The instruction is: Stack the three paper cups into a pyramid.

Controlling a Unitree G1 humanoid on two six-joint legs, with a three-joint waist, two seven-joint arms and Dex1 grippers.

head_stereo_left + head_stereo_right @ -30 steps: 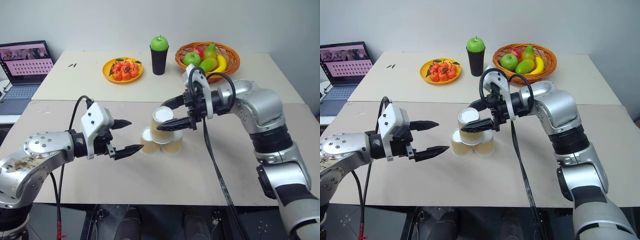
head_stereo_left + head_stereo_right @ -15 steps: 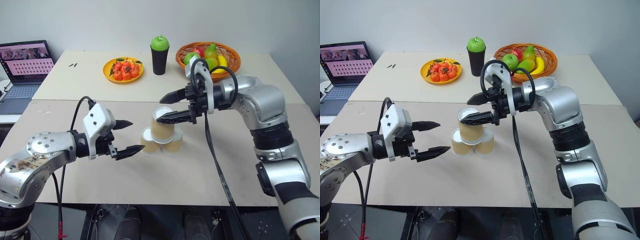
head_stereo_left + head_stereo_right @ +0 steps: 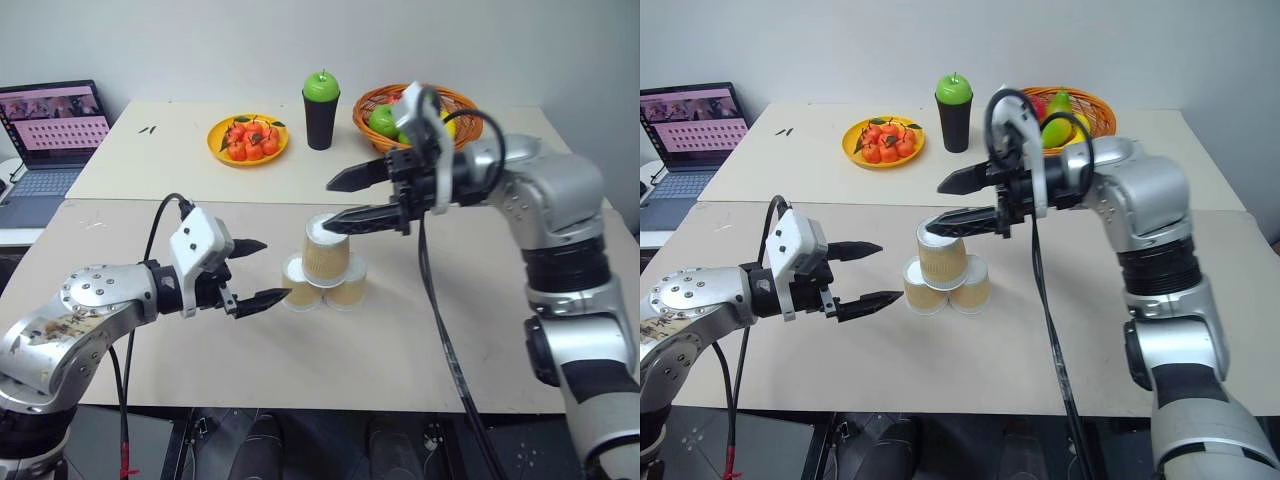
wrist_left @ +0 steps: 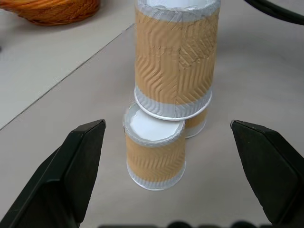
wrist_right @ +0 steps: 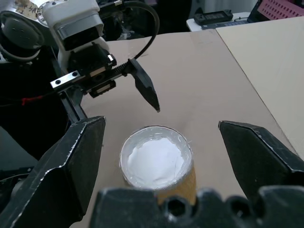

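The three paper cups stand upside down as a pyramid on the near table. The top cup (image 3: pixel 326 252) rests on the bottom left cup (image 3: pixel 296 284) and the bottom right cup (image 3: pixel 347 287). My right gripper (image 3: pixel 328 207) hovers open just above the top cup, with its lower finger near the white base (image 5: pixel 156 159) and nothing in its grip. My left gripper (image 3: pixel 275 268) is open and empty, level with the bottom cups on their left side. The left wrist view has the nearer bottom cup (image 4: pixel 155 152) between my spread fingers (image 4: pixel 71 171), apart from both.
On the far table stand a black cup topped with a green apple (image 3: pixel 320 110), a yellow plate of red fruit (image 3: pixel 246 138) and a wicker fruit basket (image 3: pixel 462 108). A laptop (image 3: pixel 50 130) sits at the far left. A seam (image 3: pixel 130 201) divides the two tables.
My right gripper has lifted up, off the top cup, which stays on the two lower cups. The left gripper has stayed put.
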